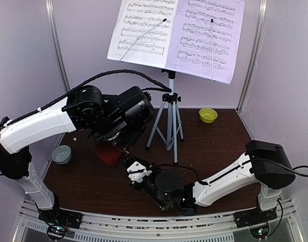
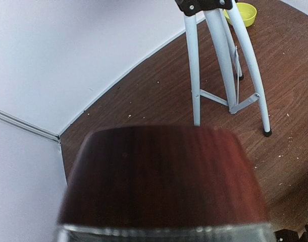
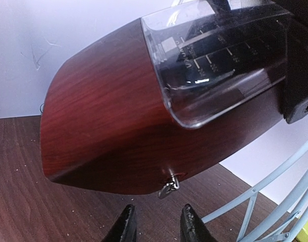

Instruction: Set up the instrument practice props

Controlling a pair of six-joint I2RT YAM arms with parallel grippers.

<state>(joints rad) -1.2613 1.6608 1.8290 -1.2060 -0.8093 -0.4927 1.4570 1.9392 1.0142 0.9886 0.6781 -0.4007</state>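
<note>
My left tool (image 1: 117, 142) grips the metronome (image 3: 108, 116), which is tilted over the bench (image 1: 214, 146). My right tool (image 3: 156, 217) waits just beneath it, narrowly parted, holding nothing.

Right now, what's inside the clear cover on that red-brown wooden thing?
Through the clear cover of the metronome a dark face with pale tick marks and lettering shows. Its far end is hidden behind a black finger of the left gripper.

The silver tripod (image 1: 170, 120) stood upright toward the back of the brown desk (image 1: 219, 151), carrying two printed sheet-music pages (image 1: 144, 30) side by side. Left of it, nearer the front, the red-brown metronome (image 3: 108, 116) with its clear cover (image 3: 214, 65) was steeply tilted.
</note>
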